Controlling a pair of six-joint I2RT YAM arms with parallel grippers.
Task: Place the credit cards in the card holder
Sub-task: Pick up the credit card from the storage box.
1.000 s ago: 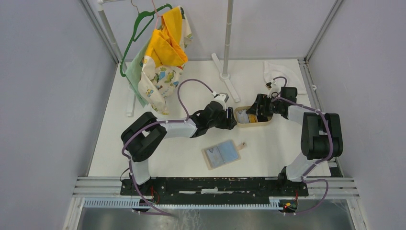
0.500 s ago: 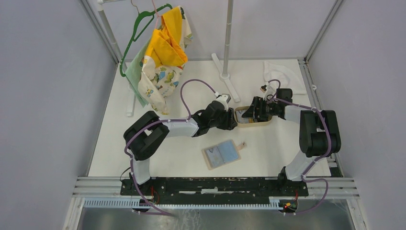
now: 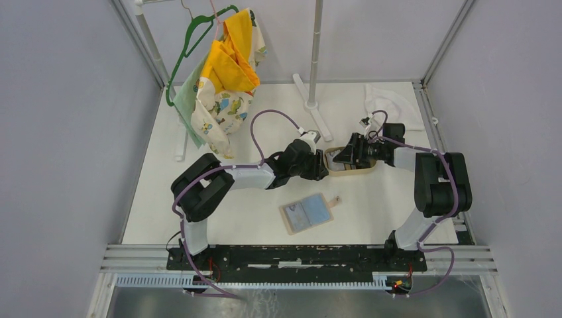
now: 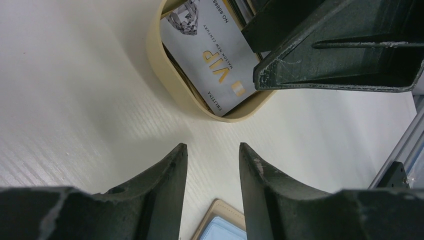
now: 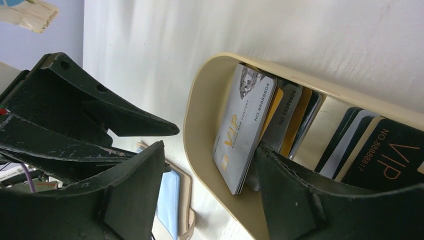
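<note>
The credit cards stand on edge in an oval tan tray [image 3: 361,171]: a white-grey VIP card [image 5: 242,130] leans at the tray's end, with gold cards [image 5: 296,117] and a dark VIP card [image 5: 390,155] behind it. My right gripper [image 5: 211,145] is open; one finger [image 5: 285,190] is inside the tray behind the white card [image 4: 210,55], the other [image 5: 135,190] outside the tray wall [image 5: 200,115]. My left gripper [image 4: 212,150] hangs open and holds nothing, just outside the tray's rim [image 4: 170,75]. The card holder [image 3: 308,212] lies open on the table, light blue inside.
A garment stand [image 3: 315,59] with a white base rises at the back. Yellow and patterned clothes [image 3: 225,73] hang from a green hanger at the back left. A white cloth [image 3: 391,103] lies at the back right. The two grippers [image 3: 331,160] are close together at the tray.
My right gripper has moved left over the tray's left end and lowered a finger among the cards. Both grippers' jaws have narrowed somewhat. The left arm has barely shifted.
</note>
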